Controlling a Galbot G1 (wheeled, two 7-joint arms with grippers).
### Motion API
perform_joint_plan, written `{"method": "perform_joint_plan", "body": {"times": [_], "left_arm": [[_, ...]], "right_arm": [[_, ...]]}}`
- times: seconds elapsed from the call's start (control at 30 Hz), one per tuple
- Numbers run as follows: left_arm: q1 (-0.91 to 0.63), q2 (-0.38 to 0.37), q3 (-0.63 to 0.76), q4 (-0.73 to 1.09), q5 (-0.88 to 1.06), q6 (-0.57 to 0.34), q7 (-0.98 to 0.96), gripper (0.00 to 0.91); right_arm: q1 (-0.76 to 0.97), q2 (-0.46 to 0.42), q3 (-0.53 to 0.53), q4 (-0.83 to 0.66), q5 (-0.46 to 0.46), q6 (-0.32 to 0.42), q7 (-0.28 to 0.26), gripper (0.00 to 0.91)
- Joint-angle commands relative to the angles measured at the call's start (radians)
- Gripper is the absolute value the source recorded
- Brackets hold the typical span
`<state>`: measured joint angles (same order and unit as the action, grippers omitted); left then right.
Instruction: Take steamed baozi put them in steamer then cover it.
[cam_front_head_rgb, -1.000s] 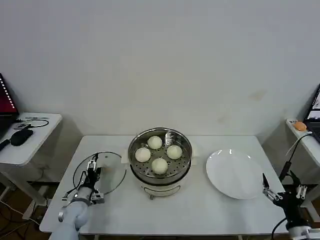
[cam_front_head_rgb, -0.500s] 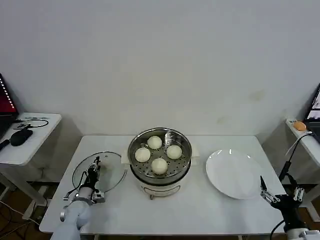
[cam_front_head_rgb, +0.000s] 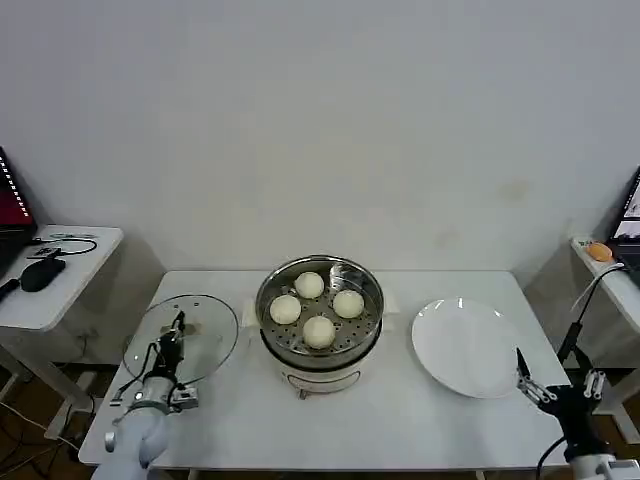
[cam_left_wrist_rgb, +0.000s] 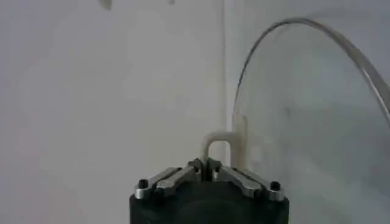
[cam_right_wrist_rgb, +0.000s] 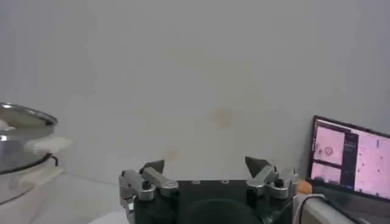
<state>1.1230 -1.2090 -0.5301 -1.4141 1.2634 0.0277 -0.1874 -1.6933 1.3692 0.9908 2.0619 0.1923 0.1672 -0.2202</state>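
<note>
Left claw (cam_left_wrist_rgb: 207, 165) pinches cover (cam_front_head_rgb: 182, 337) handle; head view unclear.

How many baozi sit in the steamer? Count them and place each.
4, all on the steamer tray: back baozi, left baozi, right baozi, front baozi. None appear hidden.

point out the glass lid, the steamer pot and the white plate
cover (cam_front_head_rgb: 205, 325), head view, on the clear glass beside its handle
steamer (cam_front_head_rgb: 371, 322), head view, on its shiny steel wall
white plate (cam_front_head_rgb: 465, 350), head view, on its bare flat middle
</note>
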Motion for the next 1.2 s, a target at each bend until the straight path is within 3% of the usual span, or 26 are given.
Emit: {"method": "perform_joint_plan", "body": {"times": [0.03,0.37,0.6,0.9,1.2], "left_arm": [[0.113,0.046,-0.066,-0.301,-0.03,0.064,0.063,0.0],[0.136,0.182,-0.088,-0.553,-0.21,0.236,0.228,0.0],[0.097,0.269,0.018,-0.63,-0.236,0.33,0.304,0.0],[-0.072,0.163,0.298,-0.604,-0.068,0.39,0.444,0.0],[-0.256,-0.045,0.465,-0.492,0.06,0.41,0.494,0.0]], "right_arm": [[0.003,-0.002,-0.007,0.003,-0.007,-0.003,-0.002,0.907],[0.01,-0.018,-0.021,-0.03,-0.036,-0.021,-0.025,0.907],[0.047,0.012,-0.072,-0.088,-0.102,-0.014,-0.027,0.907],[0.092,0.023,-0.079,-0.126,-0.165,-0.008,-0.029,0.907],[0.094,0.052,-0.082,-0.162,-0.228,0.01,-0.032,0.907]]}}
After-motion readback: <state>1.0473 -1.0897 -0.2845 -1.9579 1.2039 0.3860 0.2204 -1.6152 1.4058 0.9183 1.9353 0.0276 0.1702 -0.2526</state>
